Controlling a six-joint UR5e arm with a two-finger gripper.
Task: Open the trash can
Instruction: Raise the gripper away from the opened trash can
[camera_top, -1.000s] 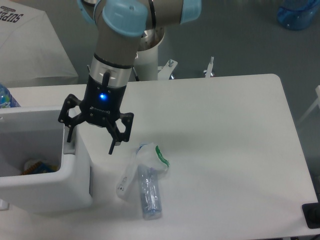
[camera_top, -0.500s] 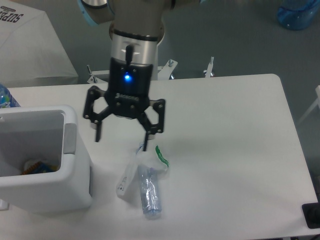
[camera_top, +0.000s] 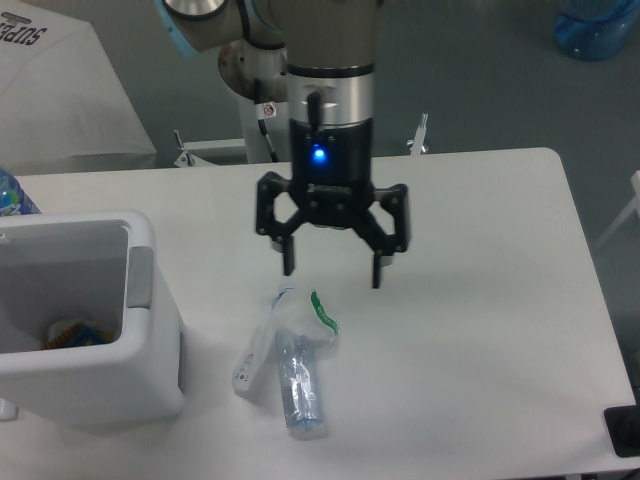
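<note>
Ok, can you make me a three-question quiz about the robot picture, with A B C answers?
1. Where is the clear bottle?
A. lying on the table
B. inside the trash can
C. held in the gripper

2. What colour is the little light on the gripper?
A. red
B. blue
C. green

3. How is the trash can right now?
A. lid shut
C. tipped over
B. open at the top

Answers:
1. A, it lies flat on the white table, right of the trash can.
2. B, a blue dot glows above the fingers.
3. B, you can look down inside and see something colourful at the bottom.
</note>
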